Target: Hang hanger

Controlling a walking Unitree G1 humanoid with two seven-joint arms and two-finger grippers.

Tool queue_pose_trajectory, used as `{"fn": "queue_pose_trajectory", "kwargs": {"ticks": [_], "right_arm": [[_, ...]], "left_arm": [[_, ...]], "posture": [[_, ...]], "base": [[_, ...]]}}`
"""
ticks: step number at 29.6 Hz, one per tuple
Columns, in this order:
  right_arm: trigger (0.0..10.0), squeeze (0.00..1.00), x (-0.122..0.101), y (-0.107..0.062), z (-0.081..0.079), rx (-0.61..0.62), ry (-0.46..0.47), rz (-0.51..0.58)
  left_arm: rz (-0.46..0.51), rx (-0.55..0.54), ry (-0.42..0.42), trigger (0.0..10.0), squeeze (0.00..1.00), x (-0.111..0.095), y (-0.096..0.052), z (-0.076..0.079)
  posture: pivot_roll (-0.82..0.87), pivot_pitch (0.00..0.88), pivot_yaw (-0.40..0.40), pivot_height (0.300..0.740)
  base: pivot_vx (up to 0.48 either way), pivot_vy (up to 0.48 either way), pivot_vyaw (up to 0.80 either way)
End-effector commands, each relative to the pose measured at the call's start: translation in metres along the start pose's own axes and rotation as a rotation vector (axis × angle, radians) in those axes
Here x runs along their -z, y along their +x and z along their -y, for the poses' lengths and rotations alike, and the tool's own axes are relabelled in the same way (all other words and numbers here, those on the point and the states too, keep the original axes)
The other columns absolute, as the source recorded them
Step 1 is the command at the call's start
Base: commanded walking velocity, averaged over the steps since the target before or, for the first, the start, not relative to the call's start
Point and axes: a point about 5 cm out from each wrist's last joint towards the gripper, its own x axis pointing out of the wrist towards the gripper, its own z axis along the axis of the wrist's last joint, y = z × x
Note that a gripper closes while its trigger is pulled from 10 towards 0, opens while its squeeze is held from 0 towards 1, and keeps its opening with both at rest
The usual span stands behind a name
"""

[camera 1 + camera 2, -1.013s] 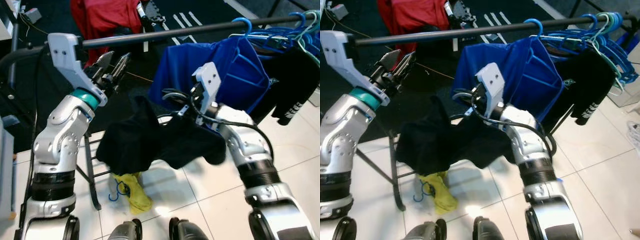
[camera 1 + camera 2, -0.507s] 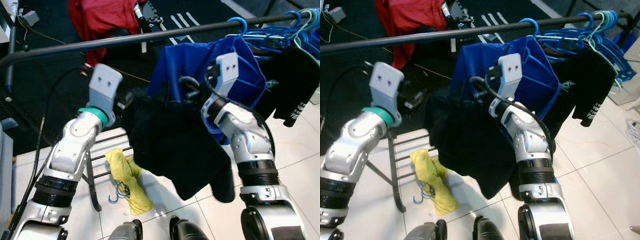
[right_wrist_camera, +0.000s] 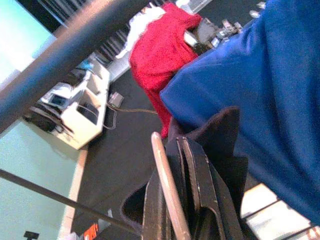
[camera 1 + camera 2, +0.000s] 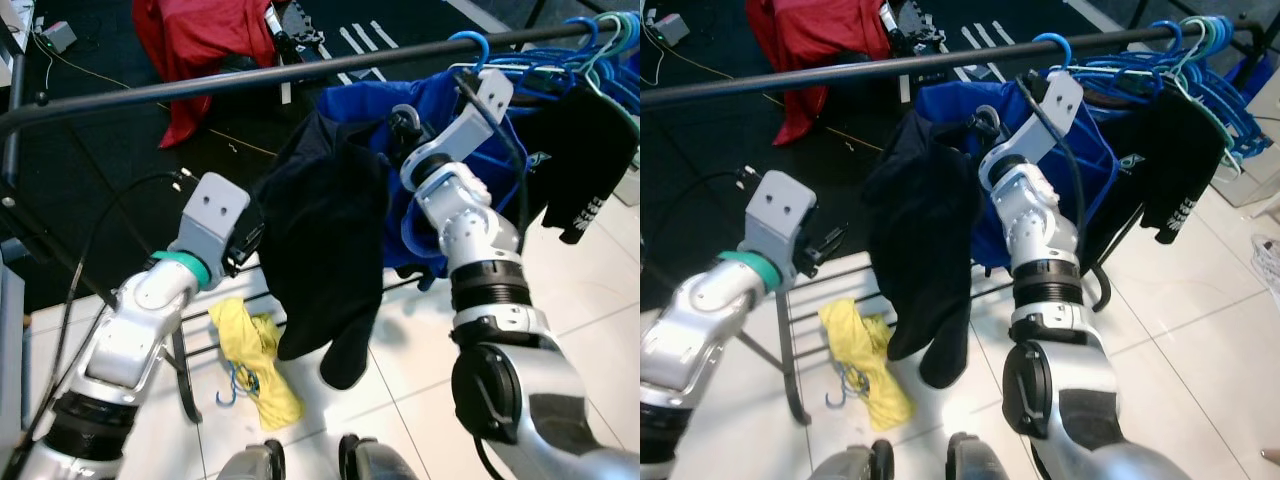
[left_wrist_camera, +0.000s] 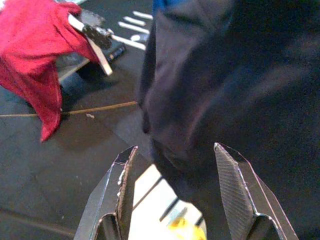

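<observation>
Since a second ago my right gripper (image 3: 172, 192) has moved mostly level, staying just under the rail (image 4: 250, 78), fingers clamped on the hanger (image 3: 167, 182) carrying the black garment (image 4: 325, 250). Its hook (image 4: 403, 118) sits below the rail, which runs crosswise above. My left gripper (image 5: 172, 190) waits beside the garment, fingers apart.

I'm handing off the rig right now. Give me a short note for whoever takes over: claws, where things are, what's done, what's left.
Right claw: shut on the hanger with the black garment, raised just below the rail.
Left claw: open, empty, beside the garment's lower half.
Blue shirt and blue hangers already hang on the rail to the right. Yellow cloth lies on the floor.
Done: garment lifted to the rail.
Left: hook the hanger over the rail, release.
</observation>
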Motion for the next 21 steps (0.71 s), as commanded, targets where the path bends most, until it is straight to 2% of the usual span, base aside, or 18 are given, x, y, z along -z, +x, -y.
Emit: {"fn": "queue_pose_trajectory", "kwargs": {"ticks": [1, 2, 3, 5, 7, 9, 10, 12, 13, 15, 19, 20, 21], "right_arm": [[10.0, 0.0, 0.006, 0.005, -0.008, 0.006, -0.027, -0.023], [10.0, 0.0, 0.006, 0.005, -0.008, 0.006, -0.027, -0.023], [10.0, 0.0, 0.015, 0.006, -0.01, 0.021, -0.054, -0.062], [10.0, 0.0, 0.015, 0.006, -0.01, 0.021, -0.054, -0.062], [10.0, 0.0, 0.034, 0.008, -0.012, 0.032, -0.132, -0.154], [10.0, 0.0, 0.034, 0.008, -0.012, 0.032, -0.132, -0.154], [10.0, 0.0, 0.039, 0.008, -0.013, 0.038, -0.162, -0.18], [10.0, 0.0, 0.039, 0.008, -0.013, 0.038, -0.162, -0.18], [10.0, 0.0, 0.042, 0.009, -0.015, 0.036, -0.218, -0.195], [10.0, 0.0, 0.04, 0.011, -0.019, 0.031, -0.251, -0.19], [10.0, 0.0, 0.04, 0.011, -0.019, 0.031, -0.251, -0.19], [10.0, 0.0, 0.026, 0.017, -0.035, -0.002, -0.274, -0.139], [10.0, 0.0, 0.012, 0.022, -0.049, -0.036, -0.271, -0.088]], "left_arm": [[-0.031, -0.037, 0.037, 10.0, 0.16, 0.008, 0.004, 0.006], [-0.031, -0.037, 0.037, 10.0, 0.16, 0.008, 0.004, 0.006], [-0.028, -0.028, 0.042, 10.0, 0.97, 0.009, 0.005, 0.012], [-0.028, -0.028, 0.042, 10.0, 0.97, 0.009, 0.005, 0.012], [-0.018, 0.006, 0.084, 10.0, 1.0, 0.012, 0.006, 0.025], [-0.018, 0.006, 0.084, 10.0, 1.0, 0.012, 0.006, 0.025], [-0.019, 0.021, 0.092, 10.0, 1.0, 0.012, 0.005, 0.029], [-0.019, 0.021, 0.092, 10.0, 1.0, 0.012, 0.005, 0.029], [-0.028, 0.042, 0.089, 10.0, 1.0, 0.013, 0.005, 0.034], [-0.04, 0.055, 0.075, 10.0, 1.0, 0.014, 0.004, 0.038], [-0.04, 0.055, 0.075, 10.0, 1.0, 0.014, 0.004, 0.038], [-0.07, 0.096, 0.069, 10.0, 0.0, 0.015, 0.002, 0.046], [-0.09, 0.14, 0.031, 10.0, 0.0, 0.016, 0.002, 0.052]], "posture": [[-0.05, 0.078, 0.027, 0.74], [-0.05, 0.078, 0.027, 0.74], [-0.06, 0.084, 0.023, 0.74], [-0.06, 0.084, 0.023, 0.74], [-0.07, 0.093, 0.018, 0.74], [-0.07, 0.093, 0.018, 0.74], [-0.07, 0.093, 0.018, 0.74], [-0.07, 0.093, 0.018, 0.74], [-0.07, 0.105, 0.008, 0.74], [-0.08, 0.112, 0.004, 0.74], [-0.08, 0.112, 0.004, 0.74], [-0.09, 0.116, 0.0, 0.74], [-0.09, 0.116, 0.001, 0.74]], "base": [[0.0, 0.0, 0.0], [0.0, 0.0, 0.0], [0.0, 0.0, 0.0], [0.0, 0.0, 0.0], [0.0, 0.0, 0.0], [0.0, 0.0, 0.0], [0.0, 0.0, 0.0], [0.0, 0.0, 0.0], [0.0, 0.0, 0.0], [0.0, 0.0, 0.0], [0.0, 0.0, 0.0], [0.0, 0.0, 0.0], [0.0, 0.0, 0.0]]}}
